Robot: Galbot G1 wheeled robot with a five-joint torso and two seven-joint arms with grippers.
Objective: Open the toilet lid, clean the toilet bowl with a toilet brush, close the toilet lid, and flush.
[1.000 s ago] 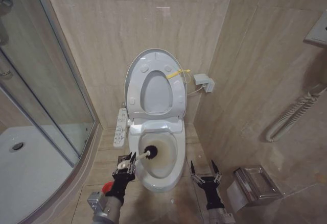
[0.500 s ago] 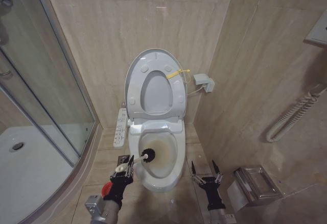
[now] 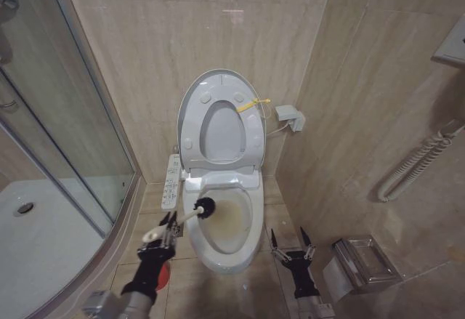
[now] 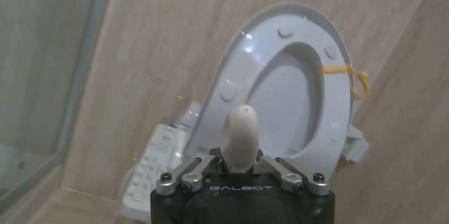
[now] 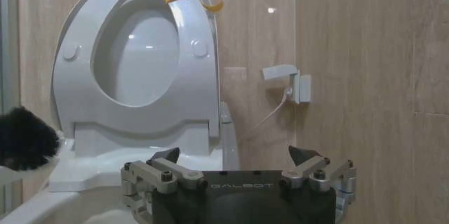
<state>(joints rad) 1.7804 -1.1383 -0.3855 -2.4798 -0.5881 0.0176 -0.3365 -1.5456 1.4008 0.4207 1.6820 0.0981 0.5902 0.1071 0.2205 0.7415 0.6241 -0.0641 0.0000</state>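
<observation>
Toilet lid: the toilet lid [image 3: 218,119] is a glossy white long oval, raised upright against the far wall with the ring seat folded up against it. Round bumpers dot its underside, and a yellow loop [image 3: 254,105] hangs from its right edge.

Toilet bowl: the toilet bowl [image 3: 256,201] is white ceramic, open, in the middle of the scene below the lid. Brownish-yellow staining covers its inside.

Toilet brush: the toilet brush [image 3: 195,211] has a thin white handle and a dark round bristle head. The head sits at the bowl's left rim; the handle slants down and left to the left gripper.

Brush holder: a red-orange holder [image 3: 164,272] stands on the floor just beside the left arm.

Left gripper: the left gripper [image 3: 161,232] is left of the bowl, well above the floor, clamped around the brush handle's end.

Right gripper: the right gripper [image 3: 290,249] waits low, right of the bowl, jaws spread and holding nothing.

Floor and walls: beige marbled tile covers the floor [image 3: 280,210] and both walls.

Left of scene: a curved glass shower screen [image 3: 65,115] encloses a white shower tray [image 3: 29,239].

Beside toilet: a white control panel [image 3: 172,181] sits at the toilet's left side.

Right of scene: a metal paper holder [image 3: 363,261] is mounted on the right wall, near the right gripper.
</observation>
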